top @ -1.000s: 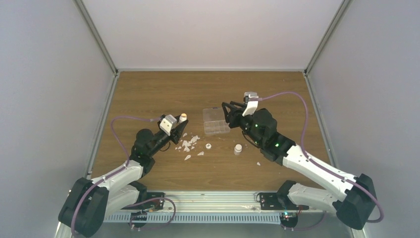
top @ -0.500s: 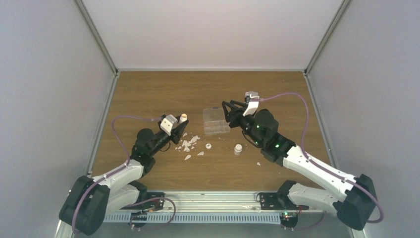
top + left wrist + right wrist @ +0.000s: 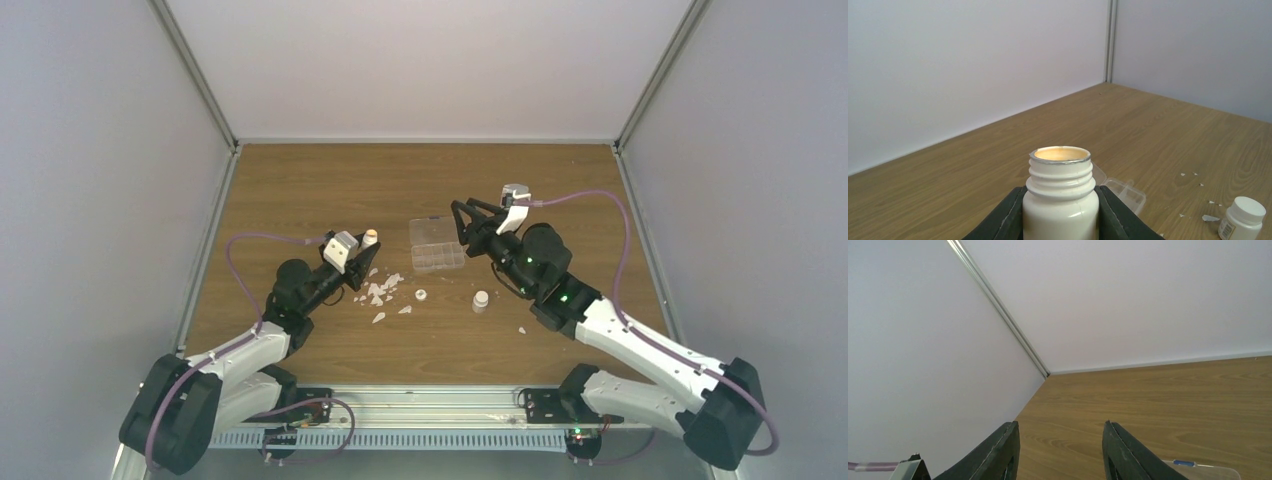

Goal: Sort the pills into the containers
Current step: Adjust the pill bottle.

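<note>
- The left gripper (image 3: 1060, 220) grasps an open white bottle (image 3: 1060, 200), held upright just beside the white flakes (image 3: 380, 290)
- The pills (image 3: 1060, 153) show as an orange mass at the bottle's mouth; single grains cannot be told apart
- The right gripper (image 3: 462, 222) hangs at the right edge of the clear box (image 3: 434, 246), jaws spread wide with nothing between them
- A capped bottle (image 3: 481, 300) stands nearby on the table (image 3: 330, 180)

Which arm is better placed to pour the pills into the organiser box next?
Left. The left gripper holds the uncapped vial upright, orange showing inside, near the organiser box. The right gripper is open and empty by the box.
</note>
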Robot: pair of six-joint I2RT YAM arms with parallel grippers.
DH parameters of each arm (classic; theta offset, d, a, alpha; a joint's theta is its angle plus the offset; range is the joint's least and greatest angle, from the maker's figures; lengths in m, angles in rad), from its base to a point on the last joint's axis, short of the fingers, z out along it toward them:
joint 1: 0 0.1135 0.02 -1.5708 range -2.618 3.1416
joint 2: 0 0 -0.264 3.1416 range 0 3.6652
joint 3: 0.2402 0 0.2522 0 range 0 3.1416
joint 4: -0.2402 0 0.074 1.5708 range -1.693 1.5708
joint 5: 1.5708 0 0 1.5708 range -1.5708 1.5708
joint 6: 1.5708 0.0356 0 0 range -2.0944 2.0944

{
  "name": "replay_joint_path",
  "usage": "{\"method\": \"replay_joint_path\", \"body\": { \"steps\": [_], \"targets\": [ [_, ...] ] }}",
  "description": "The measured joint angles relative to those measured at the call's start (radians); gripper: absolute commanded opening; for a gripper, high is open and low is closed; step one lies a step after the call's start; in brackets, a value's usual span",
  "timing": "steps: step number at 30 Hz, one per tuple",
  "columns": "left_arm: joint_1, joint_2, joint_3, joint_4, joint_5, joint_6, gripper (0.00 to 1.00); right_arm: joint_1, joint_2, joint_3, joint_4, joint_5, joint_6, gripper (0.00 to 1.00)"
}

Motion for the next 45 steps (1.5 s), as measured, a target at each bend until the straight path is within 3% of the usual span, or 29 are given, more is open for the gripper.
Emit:
{"method": "replay_joint_path", "body": {
  "steps": [9,14,20,26,33,45],
  "targets": [
    [0.0,0.0,0.0,0.0,0.0,0.0,0.74,-0.035,-0.012,-0.011,0.017,-0.058,0.024,1.0],
    [0.0,0.004,0.0,0.004,0.005,0.0,0.73,-0.089,-0.056,-0.074,0.088,-0.197,0.023,1.0],
    [0.001,0.076,0.001,0.042,0.072,0.002,0.73,-0.122,-0.016,-0.135,0.183,-0.319,-0.1,1.0],
    [0.001,0.166,0.01,0.121,0.261,0.005,0.73,-0.187,0.114,-0.208,0.288,-0.655,-0.283,1.0],
    [0.001,0.178,0.01,0.184,0.434,0.032,0.73,-0.195,0.097,-0.289,0.354,-0.934,-0.414,1.0],
    [-0.076,0.19,0.043,0.173,0.492,0.106,0.73,-0.153,0.358,-0.212,0.427,-0.979,-0.444,0.97]
  ]
}}
